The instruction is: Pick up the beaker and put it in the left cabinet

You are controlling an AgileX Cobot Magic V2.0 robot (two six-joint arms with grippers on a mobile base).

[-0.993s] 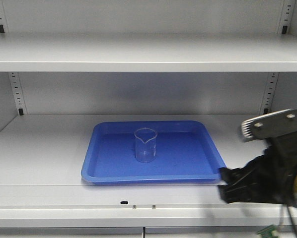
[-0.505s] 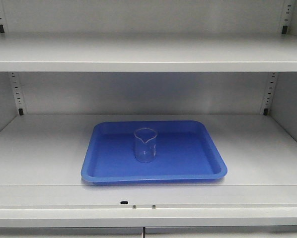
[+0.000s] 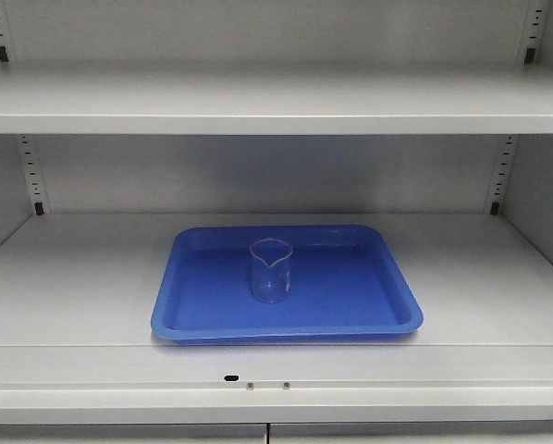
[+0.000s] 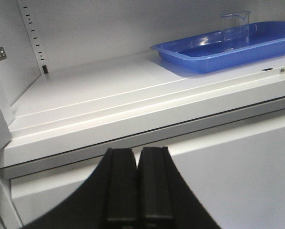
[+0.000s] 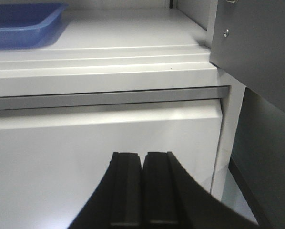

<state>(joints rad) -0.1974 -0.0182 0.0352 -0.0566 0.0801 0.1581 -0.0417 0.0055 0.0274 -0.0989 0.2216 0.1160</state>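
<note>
One beaker (image 3: 271, 270) stands upright near the middle of a blue tray (image 3: 350, 319), its pour spout toward the front, and nothing touches it. The tray lies flat on the lower shelf of the left cabinet (image 3: 82, 277), with another shelf well above and slotted rails at the back corners.

Neither arm shows in the front view. Both hang below the shelf's front lip, facing the cabinet's lower panel. The left gripper (image 4: 137, 157) has its fingers pressed together with nothing between them; from its wrist view the beaker (image 4: 236, 29) sits up and off to the right, on the tray (image 4: 199, 59). The right gripper (image 5: 142, 162) is likewise closed and empty; its wrist view catches only a corner of the tray (image 5: 23, 26) up and to the left, and the beaker is out of sight there.

So the beaker lies between the two arms and above both, its long axis vertical. Which arm is nearer I cannot tell. By my judgement the beaker already rests inside the cabinet, so placing looks done; any further grasp would need a gripper raised over the lip and opened.
</note>
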